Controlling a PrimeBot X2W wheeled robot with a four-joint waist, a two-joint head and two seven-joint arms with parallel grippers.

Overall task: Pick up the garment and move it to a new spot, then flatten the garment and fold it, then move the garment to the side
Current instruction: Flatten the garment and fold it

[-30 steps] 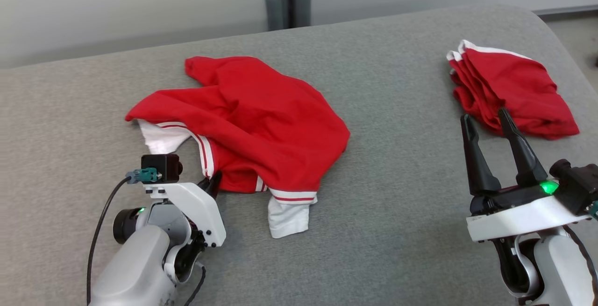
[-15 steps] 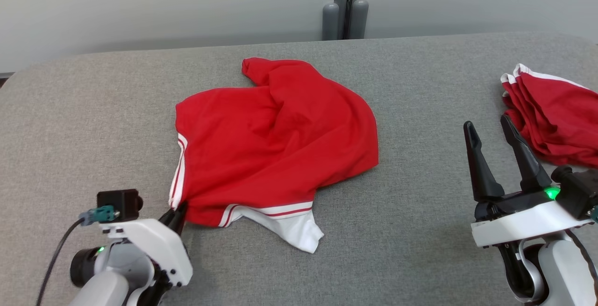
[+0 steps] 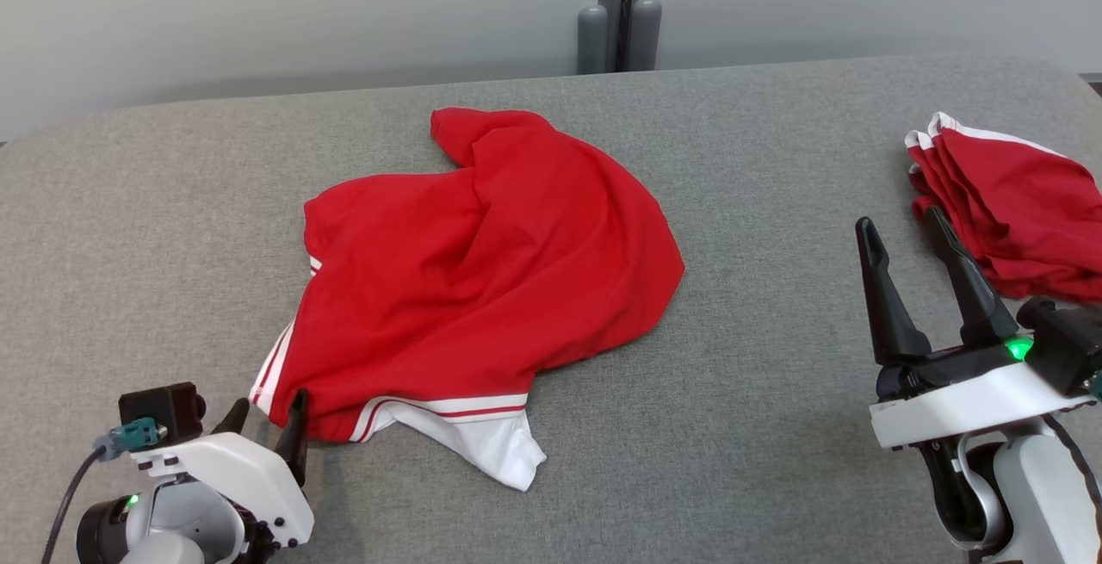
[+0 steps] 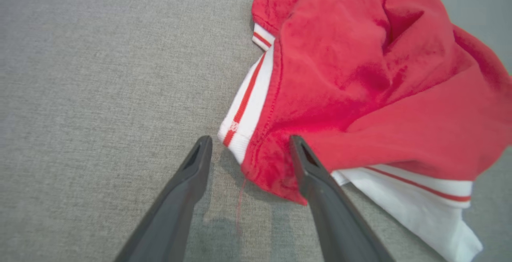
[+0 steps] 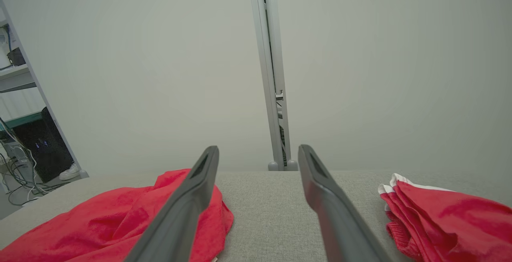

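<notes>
Red garment [image 3: 482,288], white-trimmed with red stripes, lies crumpled and unfolded on the grey padded surface [image 3: 775,392], about mid-width and nearer the robot's left. Its white-banded sleeve end points toward the robot at the near edge of the heap. Left gripper [image 3: 269,403] sits low at the garment's near-left corner. Its fingers are spread apart and clamp nothing. In the left wrist view the striped hem corner lies in the gap between them, and the view's right-hand finger [image 4: 320,182] overlaps the red fabric (contact there cannot be confirmed). Right gripper [image 3: 897,220] is raised above the surface at the robot's right, fingers parted and empty, well apart from the crumpled garment. A second red piece, folded [image 3: 1007,202], rests near the far-right edge just beyond that gripper. A grey post [image 3: 620,4] stands behind the surface.
</notes>
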